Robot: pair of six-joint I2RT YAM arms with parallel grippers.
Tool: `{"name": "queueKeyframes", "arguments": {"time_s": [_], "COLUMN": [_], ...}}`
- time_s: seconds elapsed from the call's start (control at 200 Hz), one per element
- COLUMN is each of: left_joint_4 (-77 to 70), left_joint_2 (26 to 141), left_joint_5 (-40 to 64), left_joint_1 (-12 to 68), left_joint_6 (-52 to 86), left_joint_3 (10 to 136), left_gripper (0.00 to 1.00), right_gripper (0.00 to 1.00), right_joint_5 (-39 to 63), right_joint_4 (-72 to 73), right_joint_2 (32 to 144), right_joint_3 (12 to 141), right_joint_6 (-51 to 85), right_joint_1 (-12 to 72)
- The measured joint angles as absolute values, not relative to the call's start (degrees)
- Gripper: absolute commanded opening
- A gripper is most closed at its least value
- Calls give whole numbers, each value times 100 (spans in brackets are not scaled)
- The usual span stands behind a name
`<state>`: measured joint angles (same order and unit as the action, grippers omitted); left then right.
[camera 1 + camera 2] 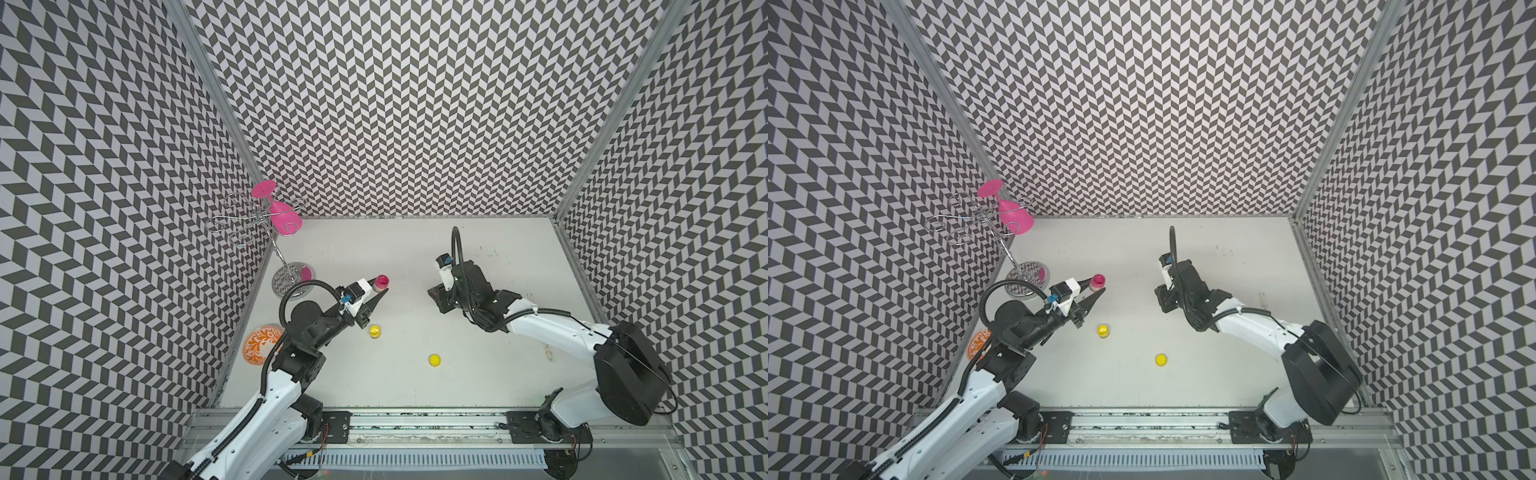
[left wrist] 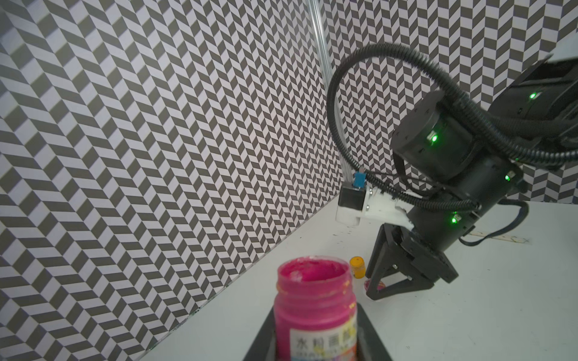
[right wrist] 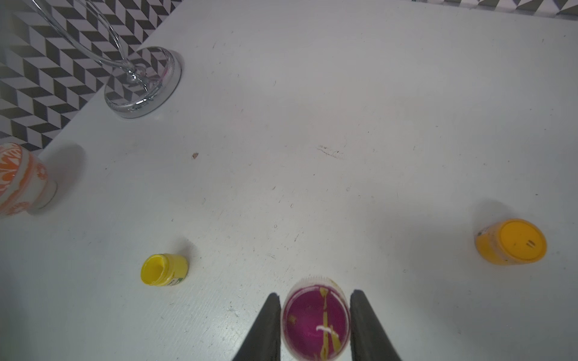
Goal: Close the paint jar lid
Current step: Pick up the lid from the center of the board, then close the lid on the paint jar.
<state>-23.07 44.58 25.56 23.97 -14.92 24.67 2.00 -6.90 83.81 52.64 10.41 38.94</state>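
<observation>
Pink plastic paint jar (image 2: 314, 300), uncapped, is clamped in the left hand (image 1: 380, 287). The right hand (image 3: 315, 293) grips its round magenta lid (image 3: 316, 322) well apart from the jar; capping remains.

Chinese characters, perhaps "水粉画", on the label (image 2: 323, 343) of the pink paint jar (image 2: 312, 300).

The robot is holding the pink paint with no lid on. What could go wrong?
The pink jar in the left gripper is open, so tilting it could spill paint. The lid in the right gripper might go on crooked. The open yellow jar nearby could get knocked over.
</observation>
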Motion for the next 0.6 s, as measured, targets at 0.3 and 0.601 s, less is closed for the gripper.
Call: {"name": "queueKeyframes", "arguments": {"time_s": [0.3, 0.601], "left_joint_4": [-3581, -4329], "left_joint_2": [6235, 6921], "left_joint_5": [2910, 3640], "left_joint_1": [2397, 2399], "left_joint_6": [-1387, -1732], "left_joint_3": [3306, 3197], "left_gripper": [32, 32], "right_gripper": [28, 28], "right_joint_5": [617, 672], "right_joint_4": [-928, -1511], "right_joint_2": [8012, 7693], "right_joint_3": [5288, 5634], "right_joint_6": [945, 858], "right_joint_1": [3583, 3505]}}
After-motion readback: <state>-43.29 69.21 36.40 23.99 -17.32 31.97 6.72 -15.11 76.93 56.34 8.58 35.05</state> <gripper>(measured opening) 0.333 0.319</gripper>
